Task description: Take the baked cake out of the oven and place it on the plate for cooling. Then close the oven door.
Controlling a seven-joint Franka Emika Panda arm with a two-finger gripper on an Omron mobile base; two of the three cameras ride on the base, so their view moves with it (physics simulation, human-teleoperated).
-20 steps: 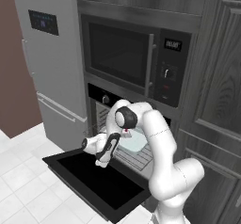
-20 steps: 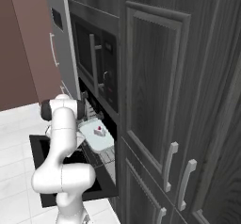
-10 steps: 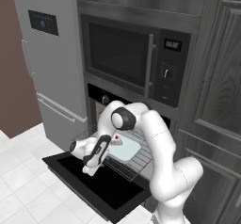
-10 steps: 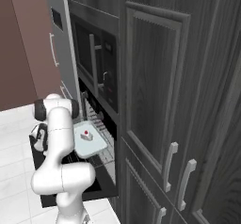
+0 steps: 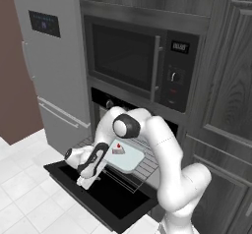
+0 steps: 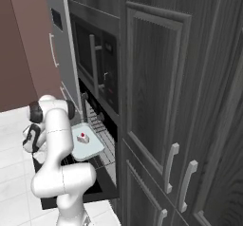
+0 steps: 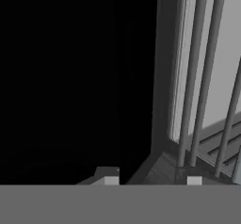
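The oven (image 5: 104, 98) stands with its oven door (image 5: 115, 206) folded down flat. A wire rack (image 5: 147, 168) is drawn out over the door. On it lies a pale tray (image 5: 134, 161) carrying the cake (image 5: 118, 149), a small white slice with a red top, also seen as the cake (image 6: 83, 137) on the tray (image 6: 91, 150). My gripper (image 5: 84, 182) hangs low at the rack's front left corner, left of the cake, and is open, clear of the rack's edge. In the hand view the gripper (image 7: 153, 181) has nothing between its tips. The plate is out of view.
A black microwave (image 5: 128, 61) sits right above the oven. A grey fridge (image 5: 54, 66) stands to the left and dark tall cabinets (image 5: 226, 110) to the right. The lowered door (image 6: 102, 184) juts out over the white tiled floor (image 5: 24, 198).
My hand has swung left and down from in front of the oven mouth to the door's left side. The rack with tray and cake has slid outward with it.
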